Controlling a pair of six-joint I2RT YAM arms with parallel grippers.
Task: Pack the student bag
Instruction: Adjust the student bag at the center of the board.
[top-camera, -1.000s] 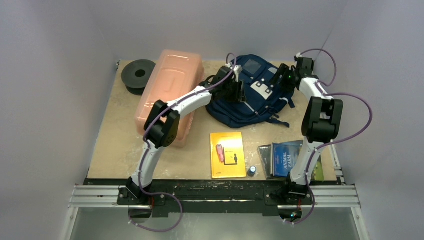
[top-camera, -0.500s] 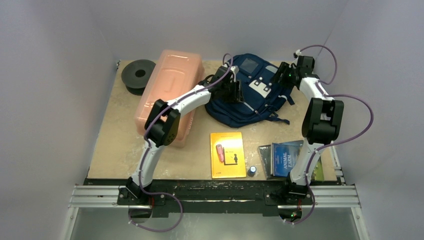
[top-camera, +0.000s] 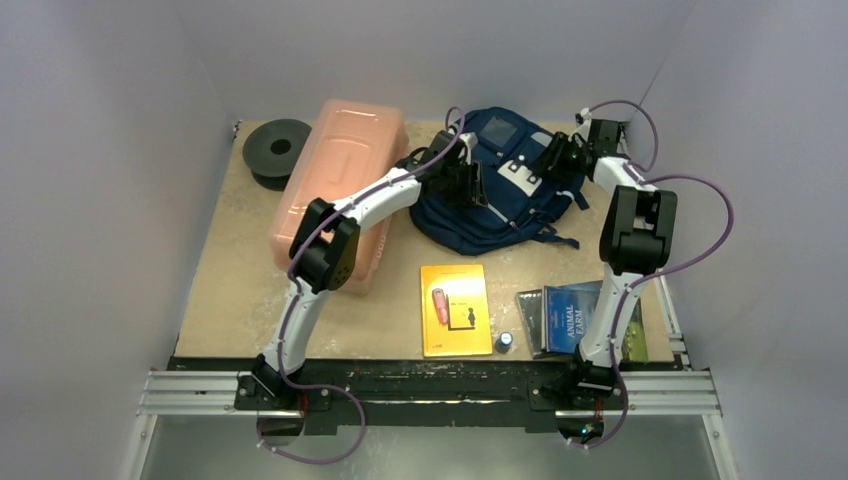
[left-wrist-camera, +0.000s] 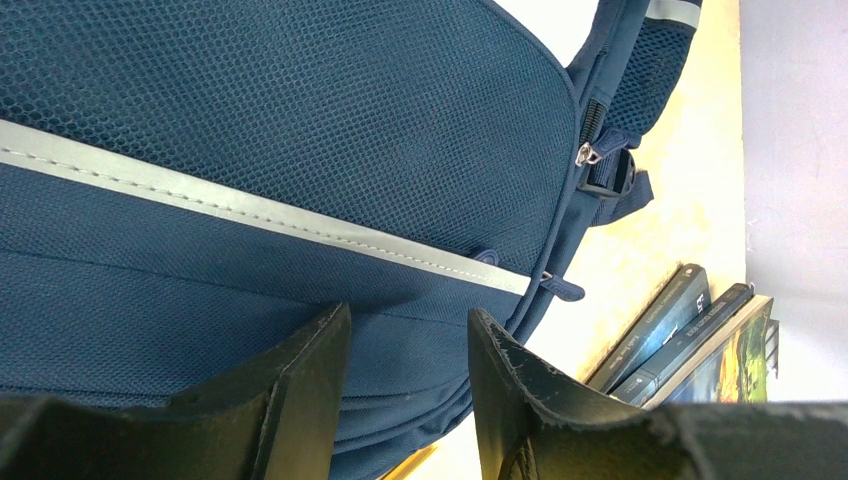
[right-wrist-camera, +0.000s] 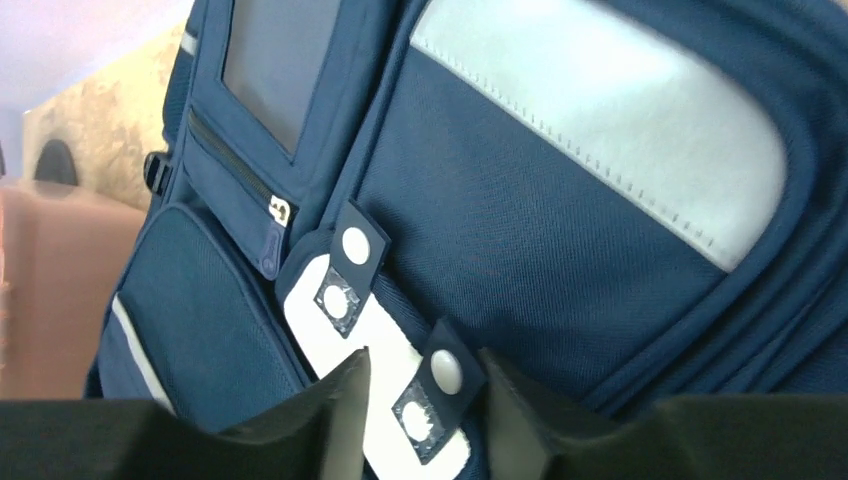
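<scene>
Opening step: my left fingers (left-wrist-camera: 290, 400) half-parted against the student bag (top-camera: 510, 215), grip unclear; my right fingers (right-wrist-camera: 300, 425) apart astride its white patch (right-wrist-camera: 375, 360); next, I judge, unzip it.

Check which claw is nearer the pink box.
Left. The left claw sits on the bag's left side, close beside the pink box. The right claw is on the bag's right side, with most of the bag between it and the box.
</scene>
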